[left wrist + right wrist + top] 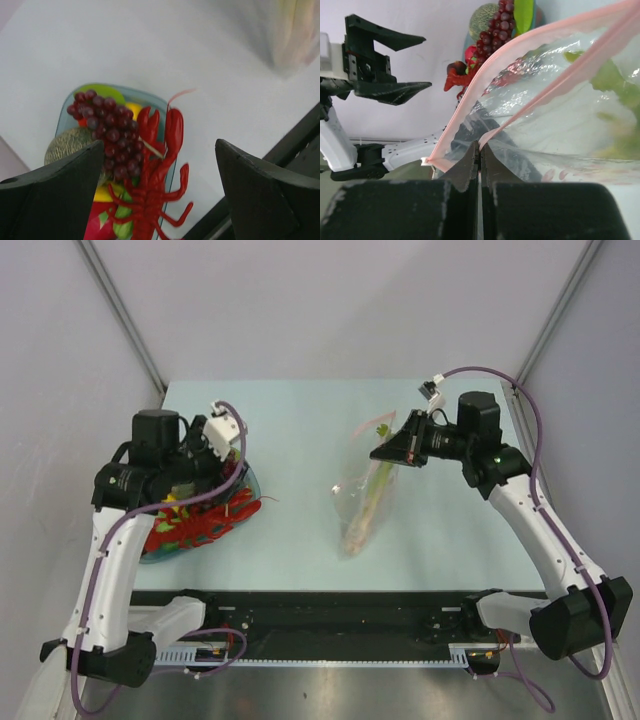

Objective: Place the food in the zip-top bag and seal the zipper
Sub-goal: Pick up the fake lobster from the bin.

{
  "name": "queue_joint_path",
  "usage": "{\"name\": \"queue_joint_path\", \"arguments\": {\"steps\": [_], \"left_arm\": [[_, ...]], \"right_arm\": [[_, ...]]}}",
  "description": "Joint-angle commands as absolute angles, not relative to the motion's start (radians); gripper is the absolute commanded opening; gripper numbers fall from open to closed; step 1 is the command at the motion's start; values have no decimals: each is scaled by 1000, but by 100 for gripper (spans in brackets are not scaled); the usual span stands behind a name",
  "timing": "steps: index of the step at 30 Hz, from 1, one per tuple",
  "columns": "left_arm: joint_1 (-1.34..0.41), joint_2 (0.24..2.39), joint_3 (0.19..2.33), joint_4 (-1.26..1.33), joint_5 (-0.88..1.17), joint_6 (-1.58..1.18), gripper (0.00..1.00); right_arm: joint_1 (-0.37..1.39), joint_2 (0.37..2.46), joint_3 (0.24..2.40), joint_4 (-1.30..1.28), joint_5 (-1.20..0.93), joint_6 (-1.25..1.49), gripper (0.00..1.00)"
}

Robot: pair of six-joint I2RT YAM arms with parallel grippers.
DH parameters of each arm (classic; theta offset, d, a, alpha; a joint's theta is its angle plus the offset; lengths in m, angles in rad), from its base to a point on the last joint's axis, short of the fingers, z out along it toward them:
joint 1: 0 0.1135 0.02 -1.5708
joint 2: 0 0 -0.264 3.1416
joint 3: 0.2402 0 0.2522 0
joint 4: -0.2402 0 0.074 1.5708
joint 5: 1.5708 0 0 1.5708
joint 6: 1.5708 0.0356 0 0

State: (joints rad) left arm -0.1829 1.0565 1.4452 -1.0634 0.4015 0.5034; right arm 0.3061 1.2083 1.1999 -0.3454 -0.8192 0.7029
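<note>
Pale blue worktop inside plain grey walls; left hand gapes wide over the dish, right hand pinches the zip-top bag.

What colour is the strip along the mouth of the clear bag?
Pale pink. The zipper strip shows best in the right wrist view.

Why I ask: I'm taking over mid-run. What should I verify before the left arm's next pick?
1. Left gripper open: ok.
2. Right gripper shut on bag edge: ok.
3. Bag mouth open, zipper strips apart: ok.
4. Celery inside bag: ok.
5. Everything bagged: not ok; lobster and grapes lie in the dish.
6. Left gripper's height above lobster: well clear.
</note>
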Motion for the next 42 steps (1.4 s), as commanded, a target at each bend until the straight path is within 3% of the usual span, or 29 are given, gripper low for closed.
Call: {"name": "queue_joint_path", "arguments": {"steps": [1,13,20,33,42], "left_arm": [[-172,1019,1356,-1244,292,778,95],[-202,878,1033,-1207,16,900,94],[-380,862,881,-1092,-193,832,100],[-655,1049,914,-945,-333,689,95],[-664,1244,1015,-839,-394,669,95]], "right_arm": [[319,1203,1239,-384,-798,621,0],[327,1226,1230,-402,-782,595,0],[344,1243,1232,-391,-785,600,0],[339,1250,1230,-405,-778,586,0],[331,1246,1224,-405,-788,586,0]]}}
